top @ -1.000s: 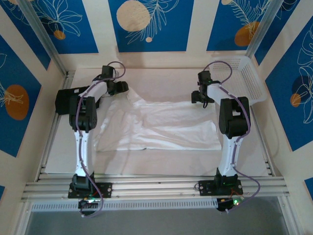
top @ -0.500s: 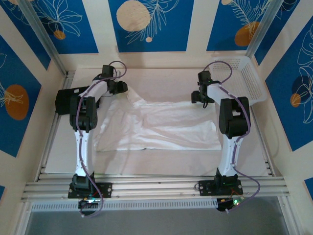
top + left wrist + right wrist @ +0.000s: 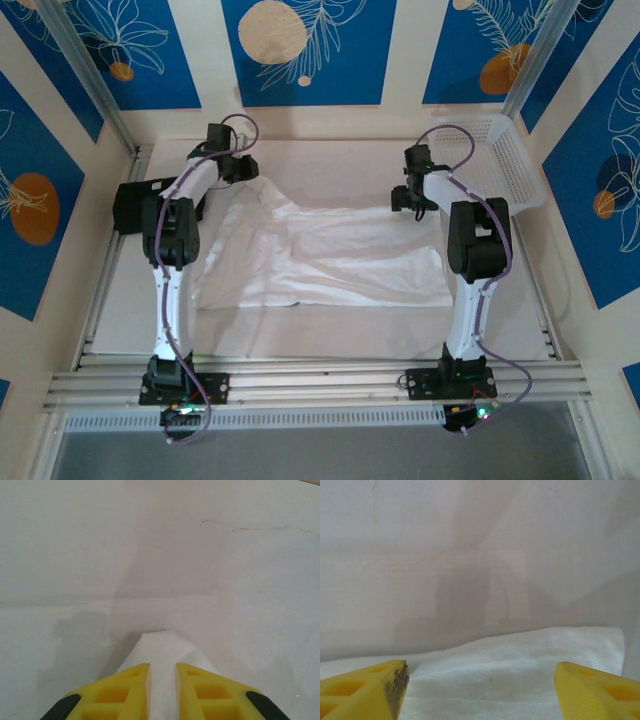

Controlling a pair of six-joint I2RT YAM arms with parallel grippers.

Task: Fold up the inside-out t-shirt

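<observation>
White t-shirt lies rumpled and unfolded; the folding has barely begun.
You see the inside-out t-shirt (image 3: 330, 262) spread across the surface (image 3: 330, 335) between the two arms, with no fold made, so every fold is left to do. The left jaws are narrowly open over its far left corner, not yet holding the cloth. The right jaws stand wide over its far right edge, gripping nothing. The white basket (image 3: 527, 160) at far right shows nothing inside.

t-shirt (image 3: 340, 265) white | left claw (image 3: 162, 672) yellow | wall panels (image 3: 350, 70) blue, white leaves
</observation>
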